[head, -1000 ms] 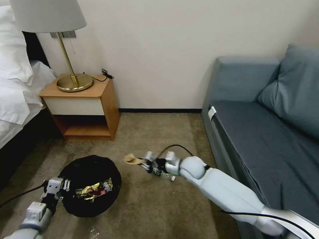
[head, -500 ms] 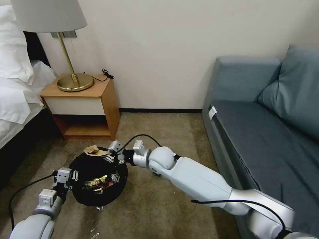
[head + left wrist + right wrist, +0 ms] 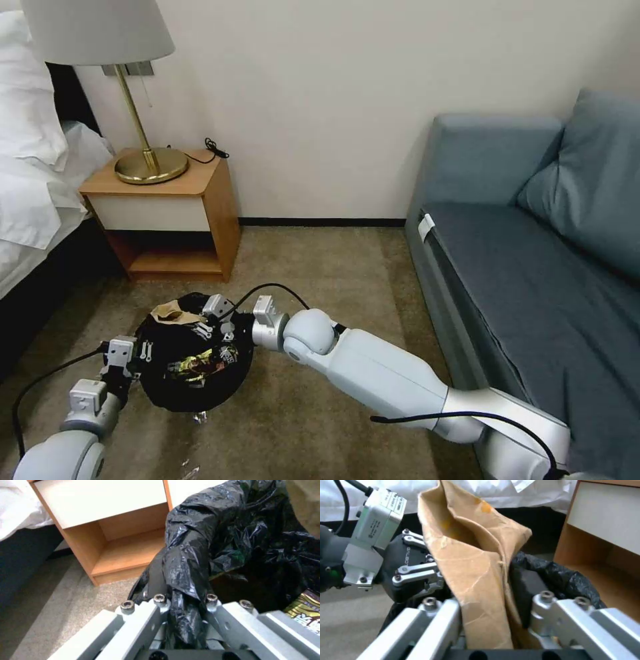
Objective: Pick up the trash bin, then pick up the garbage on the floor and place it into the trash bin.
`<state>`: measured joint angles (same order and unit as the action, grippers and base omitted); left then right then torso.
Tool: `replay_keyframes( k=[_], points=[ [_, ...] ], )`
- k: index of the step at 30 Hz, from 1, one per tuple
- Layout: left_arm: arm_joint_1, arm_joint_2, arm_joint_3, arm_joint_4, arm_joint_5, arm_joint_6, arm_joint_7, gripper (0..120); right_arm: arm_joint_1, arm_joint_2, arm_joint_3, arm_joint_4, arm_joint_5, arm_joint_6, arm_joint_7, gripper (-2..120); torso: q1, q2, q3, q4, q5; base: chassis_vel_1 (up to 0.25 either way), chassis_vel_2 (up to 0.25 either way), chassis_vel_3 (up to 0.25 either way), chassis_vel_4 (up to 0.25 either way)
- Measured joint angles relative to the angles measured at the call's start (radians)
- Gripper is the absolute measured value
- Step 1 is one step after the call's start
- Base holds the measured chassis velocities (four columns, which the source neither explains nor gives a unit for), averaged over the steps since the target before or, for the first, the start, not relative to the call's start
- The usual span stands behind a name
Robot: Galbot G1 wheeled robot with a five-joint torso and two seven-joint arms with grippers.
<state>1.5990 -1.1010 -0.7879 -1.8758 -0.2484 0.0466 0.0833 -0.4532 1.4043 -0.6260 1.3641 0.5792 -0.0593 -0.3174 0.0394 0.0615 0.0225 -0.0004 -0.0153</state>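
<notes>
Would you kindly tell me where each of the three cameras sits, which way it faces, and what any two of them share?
Head view: on the robot's head, looking forward and down at the carpet; both arms show, the left gripper holding the bin, the right gripper over it with the brown paper.
Left wrist view: on the left wrist, facing along its fingers clamped on the bin's bag.
Right wrist view: on the right wrist, facing along its fingers gripping the paper.
Shared: both wrist views show the nightstand.

Bin liner (image 3: 167,393) glossy black; paper (image 3: 476,575) tan-brown (orange spots); wrapper (image 3: 200,363) gold-brown.
</notes>
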Motion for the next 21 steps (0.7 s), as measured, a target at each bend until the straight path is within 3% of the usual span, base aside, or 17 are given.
replay_keyframes(
  k=[6,13,14,16,17,21],
  points=[
    [0.003,-0.004,0.0,-0.008,-0.009,0.007,0.0,4,-0.005,0.001,-0.005,0.001,0.001,0.014,0.004,50,0.0,0.0,0.0,0.0,0.0,0.0,0.0,0.0,0.0],
    [0.006,-0.006,-0.002,-0.008,-0.009,0.007,0.0,4,-0.005,0.002,-0.009,0.001,0.001,0.015,0.005,65,0.0,0.0,0.0,0.0001,0.0,0.0,0.0,0.0,0.0],
    [0.007,-0.006,-0.004,-0.008,-0.009,0.007,0.0,4,-0.005,0.002,-0.011,0.002,0.0,0.015,0.007,75,0.0,0.0,0.0,0.0,0.0001,0.0,0.0,0.0,0.0],
    [0.008,-0.006,-0.005,-0.008,-0.009,0.007,0.0,4,-0.005,0.001,-0.011,0.002,0.0,0.015,0.008,78,0.0,0.0,0.0,0.0001,0.0001,0.0,0.0,0.0,0.0],
    [0.01,-0.006,-0.007,-0.008,-0.009,0.007,0.0,4,-0.006,-0.003,-0.013,0.005,-0.001,0.015,0.009,90,0.0,0.0,0.0,0.0001,0.0001,0.0,0.0,0.0,0.0],
    [0.015,-0.006,-0.012,-0.009,-0.009,0.005,0.0,4,-0.008,-0.019,-0.019,0.017,-0.009,0.011,0.01,99,0.0,0.0,0.0,0.0001,0.0001,0.0,0.0,0.0,0.0]
  ],
)
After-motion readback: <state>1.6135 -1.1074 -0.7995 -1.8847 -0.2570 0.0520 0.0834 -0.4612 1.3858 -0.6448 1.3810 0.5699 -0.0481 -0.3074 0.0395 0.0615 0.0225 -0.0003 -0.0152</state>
